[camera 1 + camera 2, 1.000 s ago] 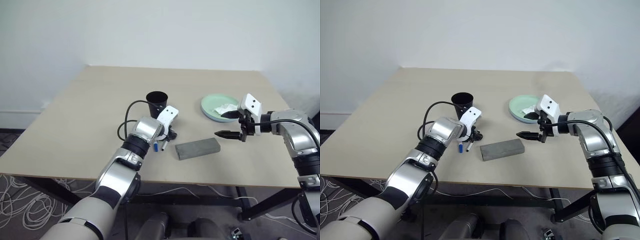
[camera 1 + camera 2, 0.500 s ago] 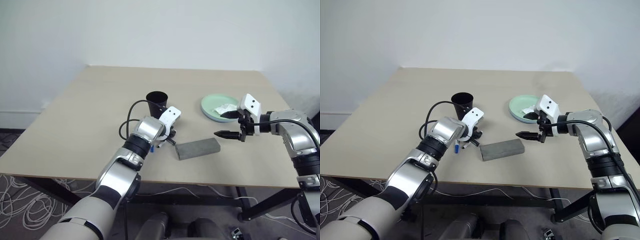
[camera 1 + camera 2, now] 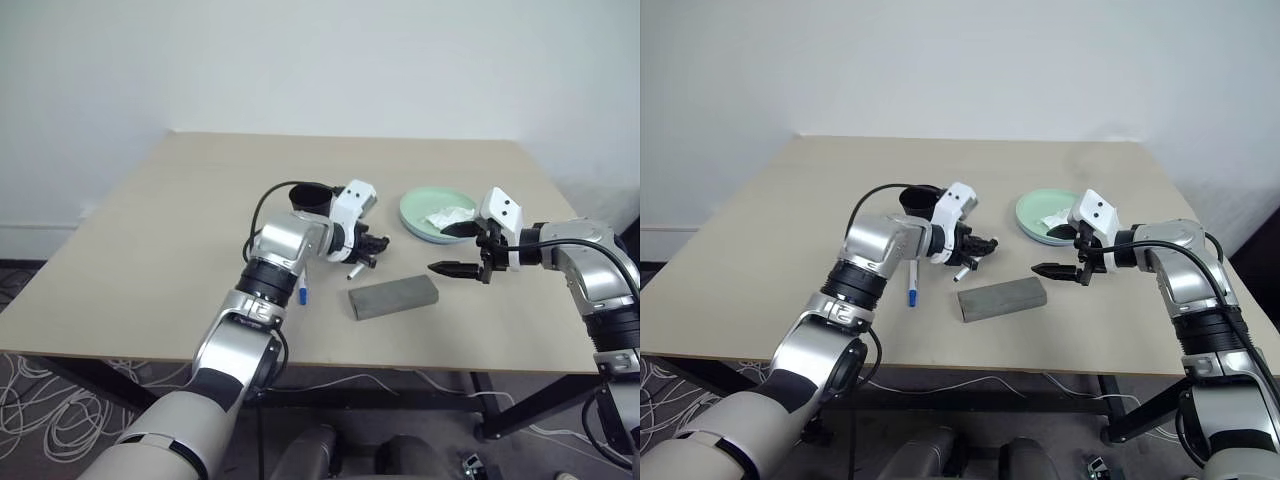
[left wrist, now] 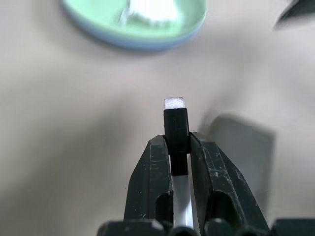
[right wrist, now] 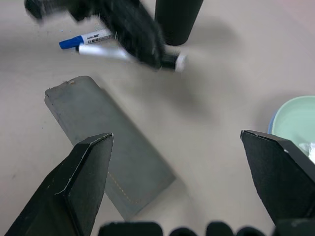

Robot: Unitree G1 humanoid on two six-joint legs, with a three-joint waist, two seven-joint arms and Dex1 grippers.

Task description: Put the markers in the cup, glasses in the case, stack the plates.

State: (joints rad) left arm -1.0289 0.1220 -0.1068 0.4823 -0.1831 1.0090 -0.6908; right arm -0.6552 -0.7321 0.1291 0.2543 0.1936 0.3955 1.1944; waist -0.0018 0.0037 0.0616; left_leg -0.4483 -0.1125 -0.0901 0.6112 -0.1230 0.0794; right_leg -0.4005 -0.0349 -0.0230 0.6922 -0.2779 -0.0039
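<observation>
Pale, matte wood-look table (image 3: pixel 200 210) stretches under a plain white wall. My left gripper (image 4: pixel 176 147) is clamped on the black-capped marker (image 4: pixel 176 129), a slim white barrel with a flat white end beyond the cap, lifted off the table. Just behind that gripper stands the black tapered cup (image 3: pixel 310 196); below and beside it, on the table, lies the blue-capped marker (image 5: pixel 83 39), whose small print I cannot read. The grey felt case (image 3: pixel 394 297), flat and rectangular with a stitched seam, lies between my two grippers. My right gripper (image 3: pixel 462 250) hangs with its fingers spread wide, nothing between them. Just beyond it sit the stacked plates (image 3: pixel 418 219), smooth green on blue, with crumpled white tissue (image 3: pixel 448 215) inside.
</observation>
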